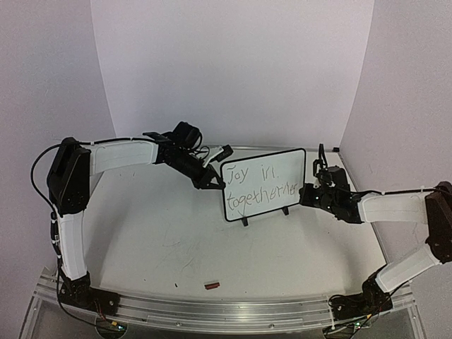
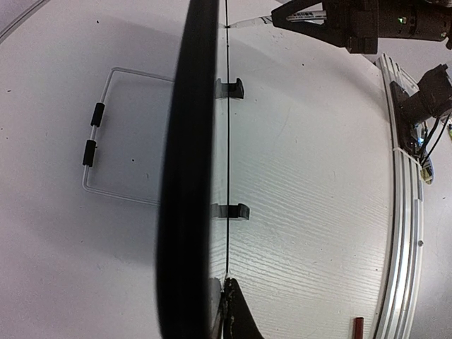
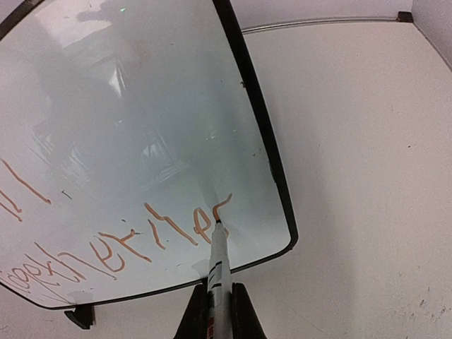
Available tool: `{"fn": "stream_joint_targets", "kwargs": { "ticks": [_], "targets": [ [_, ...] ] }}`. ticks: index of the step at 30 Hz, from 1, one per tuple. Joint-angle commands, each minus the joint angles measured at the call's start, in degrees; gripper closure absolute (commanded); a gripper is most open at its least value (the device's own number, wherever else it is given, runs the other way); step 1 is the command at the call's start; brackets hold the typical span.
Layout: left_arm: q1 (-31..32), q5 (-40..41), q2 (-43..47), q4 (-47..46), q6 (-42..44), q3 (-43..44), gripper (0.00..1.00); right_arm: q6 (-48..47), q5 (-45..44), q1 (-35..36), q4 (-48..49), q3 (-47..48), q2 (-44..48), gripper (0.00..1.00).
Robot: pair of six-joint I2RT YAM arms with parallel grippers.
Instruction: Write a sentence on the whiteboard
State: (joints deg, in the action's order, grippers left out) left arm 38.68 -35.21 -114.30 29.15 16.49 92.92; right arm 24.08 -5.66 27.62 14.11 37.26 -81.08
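The whiteboard [image 1: 263, 185] stands upright on its two black feet at the middle right of the table. The sentence [image 1: 260, 182] runs in two lines, "Joy in" above "togetherne…". My left gripper [image 1: 214, 182] is shut on the board's left edge; in the left wrist view the fingertips [image 2: 239, 311] pinch the whiteboard [image 2: 227, 155], seen edge-on as a thin dark line. My right gripper [image 1: 308, 192] is shut on a white marker [image 3: 217, 254]. Its tip touches the whiteboard [image 3: 141, 106] at the last stroke of the sentence [image 3: 162, 236], near the lower right corner.
A small red-brown cap [image 1: 212, 285] lies near the front of the table, also seen as the cap [image 2: 358, 328] in the left wrist view. A metal rail [image 1: 226, 307] runs along the near edge. White walls enclose the back and both sides. A thin clear rectangular outline [image 2: 99, 134] lies behind the board.
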Motion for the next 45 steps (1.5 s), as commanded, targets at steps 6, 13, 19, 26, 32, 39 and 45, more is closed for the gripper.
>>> {"fn": "stream_joint_targets", "kwargs": {
  "ticks": [6, 13, 19, 26, 32, 39, 45],
  "targets": [
    [-0.09, 2.17, 2.69, 0.49, 1.36, -0.39, 1.00, 1.61, -4.09, -0.29, 1.96, 0.48, -0.59, 1.00],
    [-0.09, 2.13, 2.65, 0.52, 1.43, -0.41, 1.00, 2.06, -4.47, -0.27, 1.36, 0.13, -1.40, 1.00],
    [-0.09, 2.07, 2.68, 0.50, 1.39, -0.30, 1.00, 2.27, -3.75, -0.30, 1.33, -0.25, -1.93, 1.00],
    [-0.05, 2.01, 2.68, 0.55, 1.33, -0.34, 1.00, 2.28, -2.18, -0.27, 1.27, 0.10, -2.81, 1.00],
    [-0.08, 2.02, 2.83, 0.54, 1.31, -0.33, 1.00, 1.61, 0.01, -0.27, 1.31, -0.07, -1.14, 1.00],
    [0.00, 2.08, 3.00, 0.54, 1.32, -0.44, 1.00, 2.28, 1.15, -0.33, -1.80, -1.49, 6.41, 1.00],
    [0.00, 2.08, 3.02, 0.52, 1.34, -0.38, 1.00, 0.97, -2.29, -0.28, -4.86, -1.90, 11.24, 1.00]
  ]
}}
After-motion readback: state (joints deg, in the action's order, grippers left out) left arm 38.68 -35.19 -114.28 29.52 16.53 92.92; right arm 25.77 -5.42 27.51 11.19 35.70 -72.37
